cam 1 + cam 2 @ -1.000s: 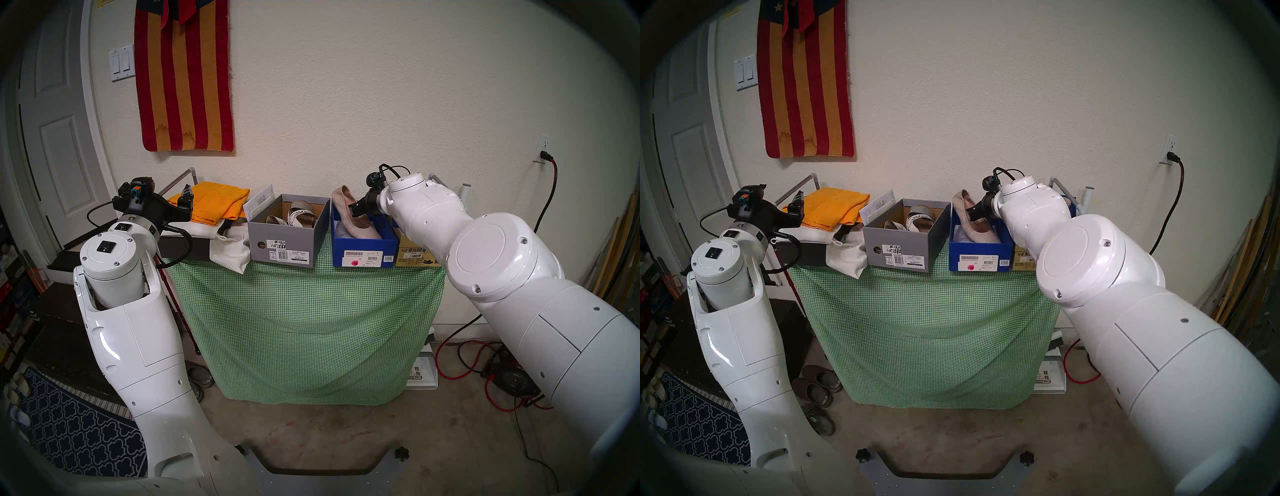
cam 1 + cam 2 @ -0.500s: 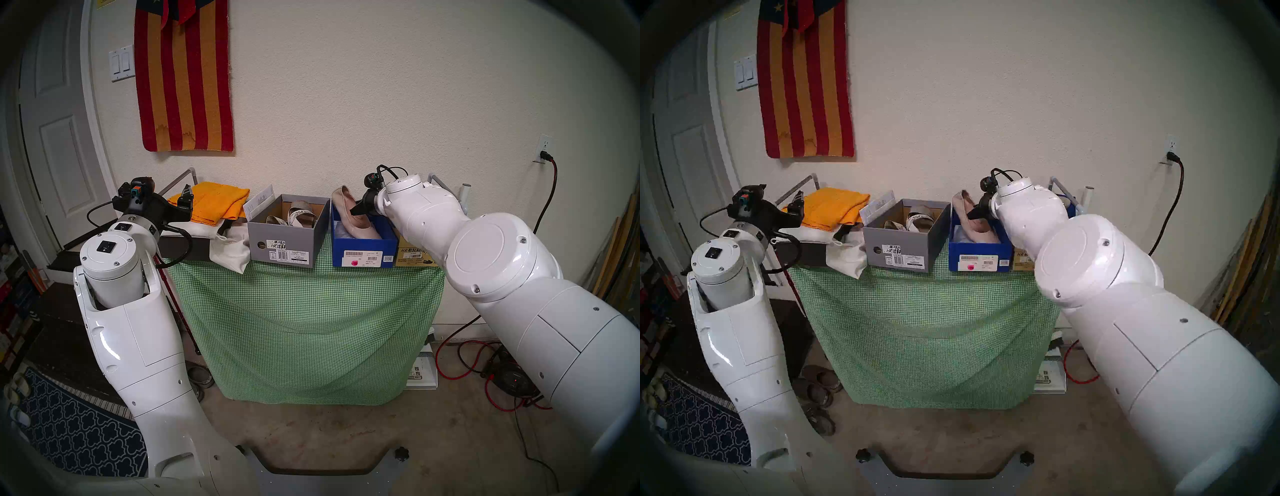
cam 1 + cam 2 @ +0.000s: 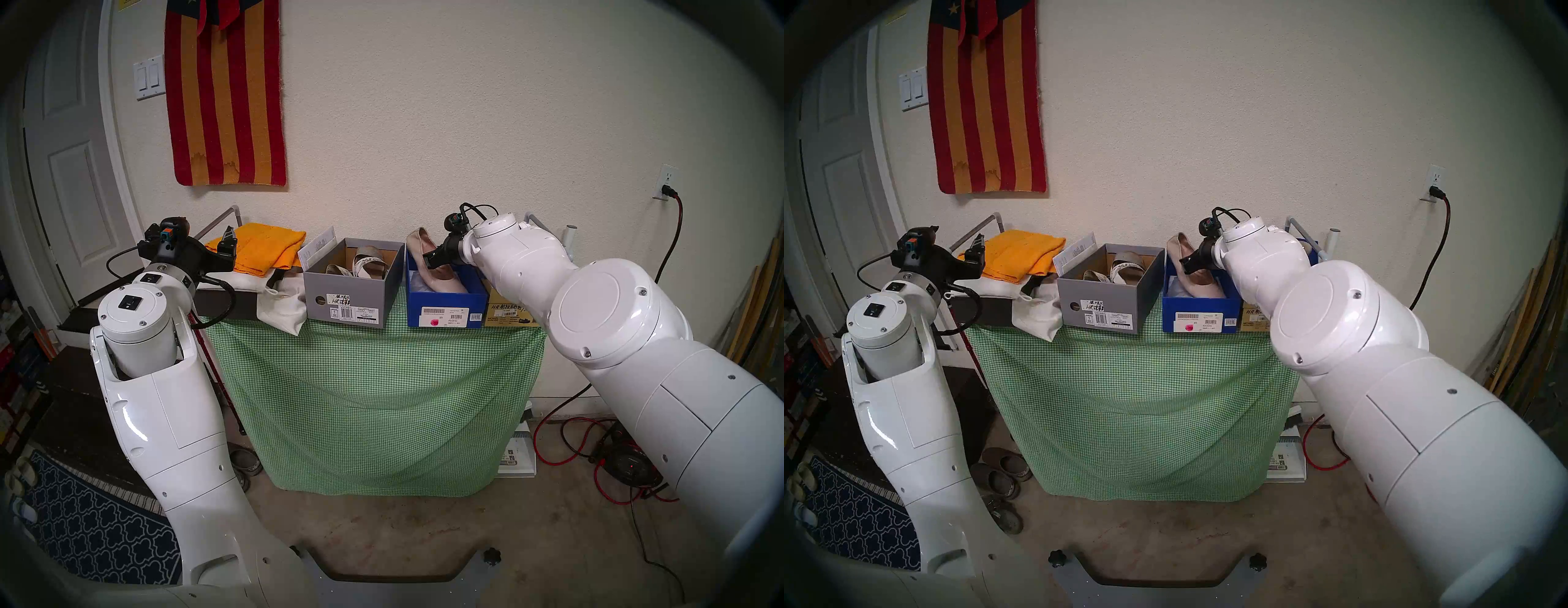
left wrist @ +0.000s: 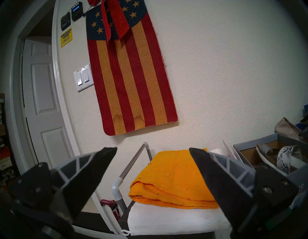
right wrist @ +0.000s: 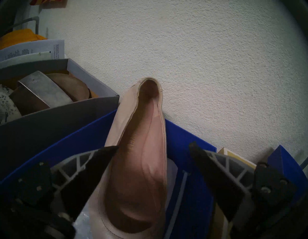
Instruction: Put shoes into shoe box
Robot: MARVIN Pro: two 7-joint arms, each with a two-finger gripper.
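- The beige flat (image 5: 138, 166), centre frame, looks light, soft and floppy; we would pinch its side wall.
- Right jaws stand apart astride it; left jaws apart, empty.

You've got a beige ballet flat (image 3: 433, 271) in the blue shoe box (image 3: 445, 309), toe down near the front wall, heel tilted up over the back rim. The silver and snakeskin-strap sandals (image 3: 364, 263) lie in the grey shoe box (image 3: 345, 299) just beside it, one on its side against the other.
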